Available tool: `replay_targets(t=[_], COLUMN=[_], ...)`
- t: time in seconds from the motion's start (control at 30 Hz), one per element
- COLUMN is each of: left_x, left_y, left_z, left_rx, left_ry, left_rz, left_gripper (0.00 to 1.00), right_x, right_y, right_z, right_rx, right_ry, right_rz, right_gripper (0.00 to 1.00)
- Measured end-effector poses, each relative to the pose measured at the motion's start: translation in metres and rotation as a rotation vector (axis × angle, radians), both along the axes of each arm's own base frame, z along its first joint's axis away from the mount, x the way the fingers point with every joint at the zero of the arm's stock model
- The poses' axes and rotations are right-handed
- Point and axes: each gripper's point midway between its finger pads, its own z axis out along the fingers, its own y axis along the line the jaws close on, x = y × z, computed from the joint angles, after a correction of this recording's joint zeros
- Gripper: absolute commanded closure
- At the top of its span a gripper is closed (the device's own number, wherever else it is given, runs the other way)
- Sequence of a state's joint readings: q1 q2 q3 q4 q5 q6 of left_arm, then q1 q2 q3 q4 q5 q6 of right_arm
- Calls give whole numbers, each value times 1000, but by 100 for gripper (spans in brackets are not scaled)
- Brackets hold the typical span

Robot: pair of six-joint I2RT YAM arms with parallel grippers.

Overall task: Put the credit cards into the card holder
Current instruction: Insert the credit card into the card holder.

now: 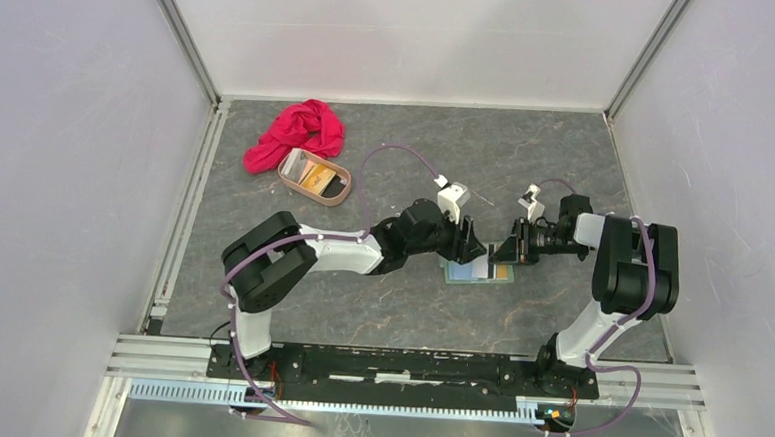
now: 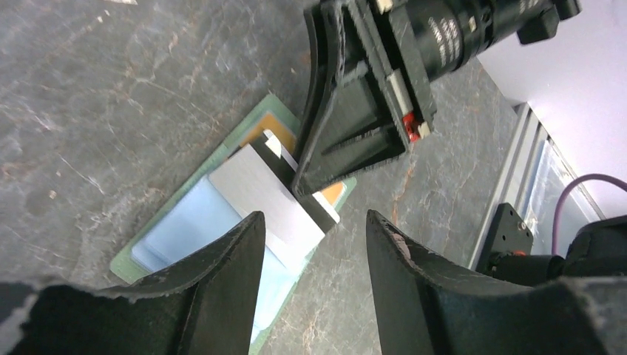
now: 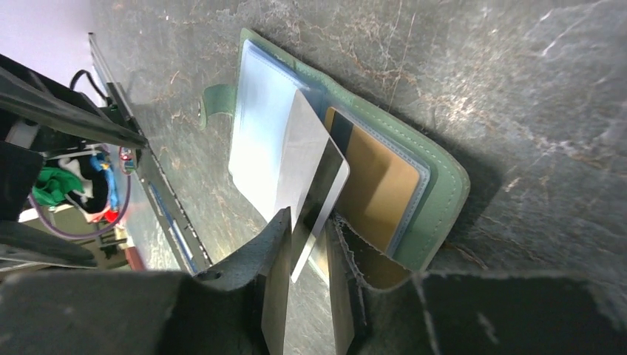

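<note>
Holder (image 3: pixel 444 174) lies open and flat on the counter (image 1: pixel 409 310), mid-field, between the 2 claws. Its pale blue pockets face up, and a green tab (image 3: pixel 216 100) sticks out at 1 side. 1 orange card (image 3: pixel 377 185) sits in a pocket on the half nearer the right claw (image 3: pixel 310 222). Silver card (image 3: pixel 307 159) rests tilted across the holder's middle: far end down on the blue pockets, near end raised between the right claw's jaws. Those jaws stand slightly apart on either side of the card's edge; cannot tell whether they press it. The right claw is low, just over the orange half of the holder. Left claw (image 2: pixel 314 222) hovers over the holder's opposite end, jaws well apart, nothing between them, touching neither holder nor card. The 2 claws face each other with tips near. Tray (image 1: pixel 288 168) sits well apart at the far left of the counter, with 1 orange-gold card (image 1: pixel 315 178) and 1 dark card (image 1: pixel 337 186) in it. Red cloth (image 1: pixel 298 134) lies bunched just behind the tray.
</note>
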State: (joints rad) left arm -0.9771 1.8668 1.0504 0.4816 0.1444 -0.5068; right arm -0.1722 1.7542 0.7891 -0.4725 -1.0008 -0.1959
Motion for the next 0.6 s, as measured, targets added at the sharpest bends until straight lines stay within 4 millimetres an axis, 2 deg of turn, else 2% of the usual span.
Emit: replay_targets(t=[0.2, 0.37, 0.6], left_x=[-9, -13, -17], left_y=[5, 13, 32], left_z=[-17, -25, -16], left_rx=[2, 21, 21], left_ry=[53, 68, 50], left_rz=[-3, 4, 43], left_gripper=[41, 41, 41], right_x=[12, 13, 14], right_y=[-8, -8, -5], right_z=[3, 2, 2], right_rx=[-64, -72, -77], right_ry=[-74, -78, -85], right_rz=[-13, -13, -2], right_gripper=[70, 71, 74])
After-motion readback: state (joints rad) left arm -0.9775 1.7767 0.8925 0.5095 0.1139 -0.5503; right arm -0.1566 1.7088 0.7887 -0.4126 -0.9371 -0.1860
